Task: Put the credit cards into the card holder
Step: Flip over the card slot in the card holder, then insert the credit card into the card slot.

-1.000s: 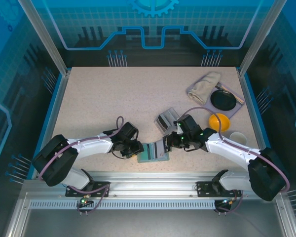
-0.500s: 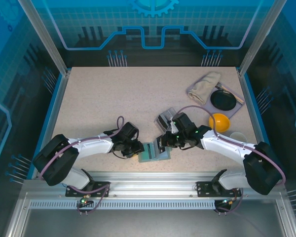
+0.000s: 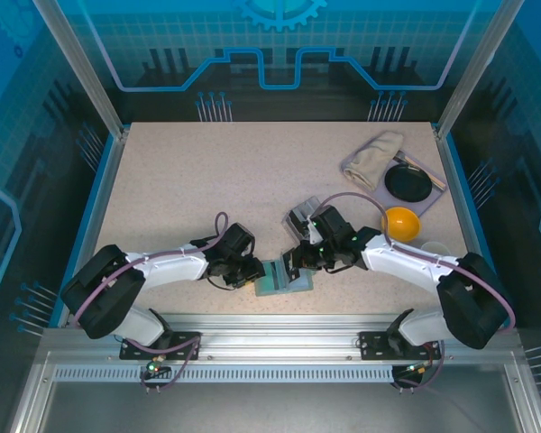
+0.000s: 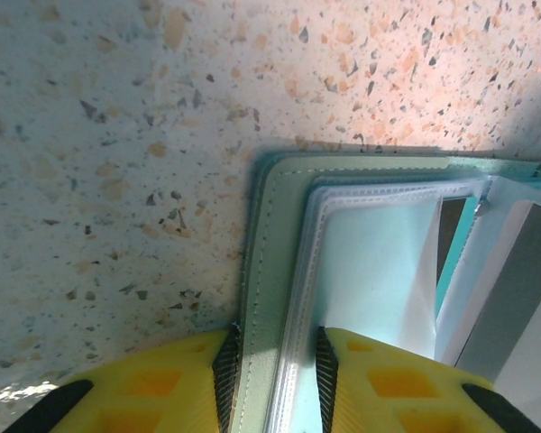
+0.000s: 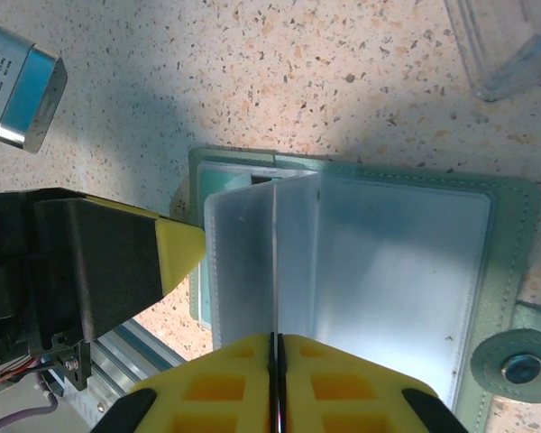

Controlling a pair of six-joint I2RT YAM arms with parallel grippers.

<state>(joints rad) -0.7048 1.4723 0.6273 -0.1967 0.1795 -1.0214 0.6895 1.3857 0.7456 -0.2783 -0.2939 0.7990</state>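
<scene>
The grey-green card holder [image 3: 287,281] lies open near the table's front edge, between both arms. My left gripper [image 3: 251,276] is part open astride its left edge. In the left wrist view the left gripper [image 4: 272,350] straddles the stitched edge of the card holder [image 4: 279,234]. My right gripper [image 3: 298,261] hangs over the open holder. In the right wrist view the right gripper [image 5: 277,341] is shut on a thin credit card [image 5: 275,262], seen edge-on and standing between the frosted sleeves of the card holder [image 5: 509,262]. One left fingertip [image 5: 178,247] shows at that holder's left edge.
A clear plastic box [image 3: 304,215] sits just behind the right gripper, and its corner shows as the clear plastic box [image 5: 514,45]. At the right stand an orange bowl [image 3: 400,222], a white cup [image 3: 435,248], a black dish [image 3: 408,183] and a beige cloth [image 3: 376,152].
My right gripper has moved left from beside the clear box to over the open card holder. The left arm has stayed put, astride the holder's edge.
</scene>
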